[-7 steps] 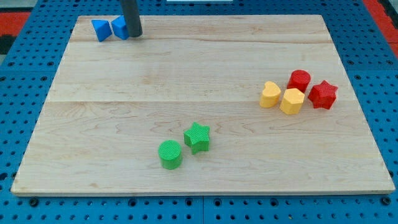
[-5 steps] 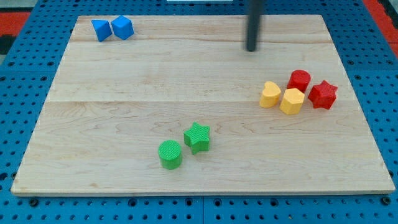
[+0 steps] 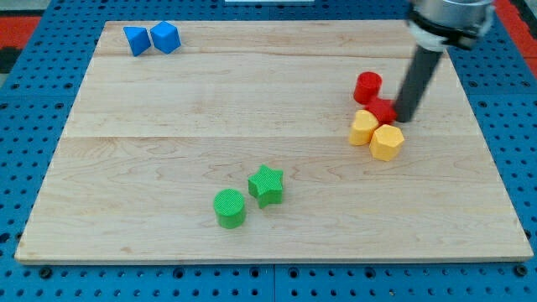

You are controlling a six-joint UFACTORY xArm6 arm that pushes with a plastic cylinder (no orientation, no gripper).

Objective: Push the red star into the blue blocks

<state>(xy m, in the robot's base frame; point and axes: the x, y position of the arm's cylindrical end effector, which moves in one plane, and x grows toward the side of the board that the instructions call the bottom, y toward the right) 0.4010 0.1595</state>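
My tip, the lower end of a straight dark rod, rests on the right part of the pale wooden board; it has no jaws to open or close and holds nothing. The red star-shaped block lies just to the left of my tip, touching it or very nearly so. A red cylinder block sits just beyond the star, on its far left. Two yellow blocks, shapes unclear, sit against the star's near side. The two blue blocks lie side by side at the board's far left corner, well apart from the star. A green star block and a green cylinder block sit near the front centre.
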